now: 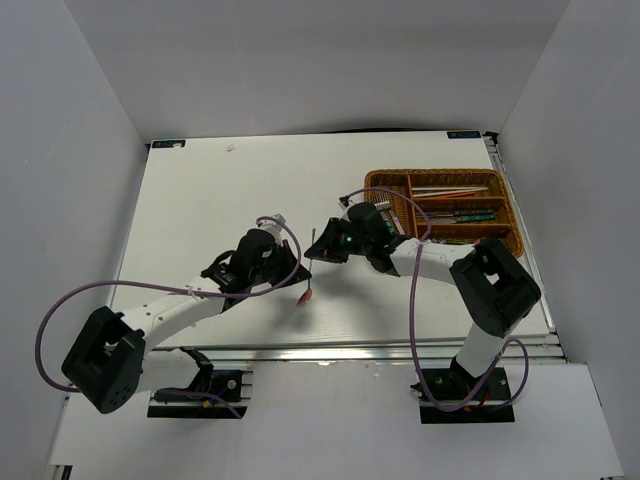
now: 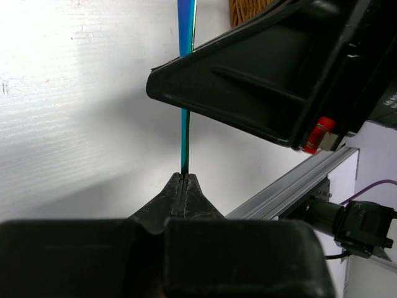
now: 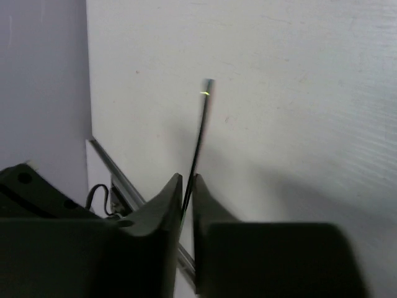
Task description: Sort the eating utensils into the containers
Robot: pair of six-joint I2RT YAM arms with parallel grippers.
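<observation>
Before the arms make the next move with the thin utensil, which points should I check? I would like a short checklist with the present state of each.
1. Left claw shut on the thin utensil: ok.
2. Right claw closed around the utensil: ok; how firmly, cannot tell.
3. Only one claw holding before any pull: not ok, both appear to hold it.
4. Way from the claws to the wicker tray free of things, in the top view: ok.
5. Room left in the tray slots: cannot tell.
6. Red-ended piece below the claws, hanging or lying: cannot tell.
</observation>
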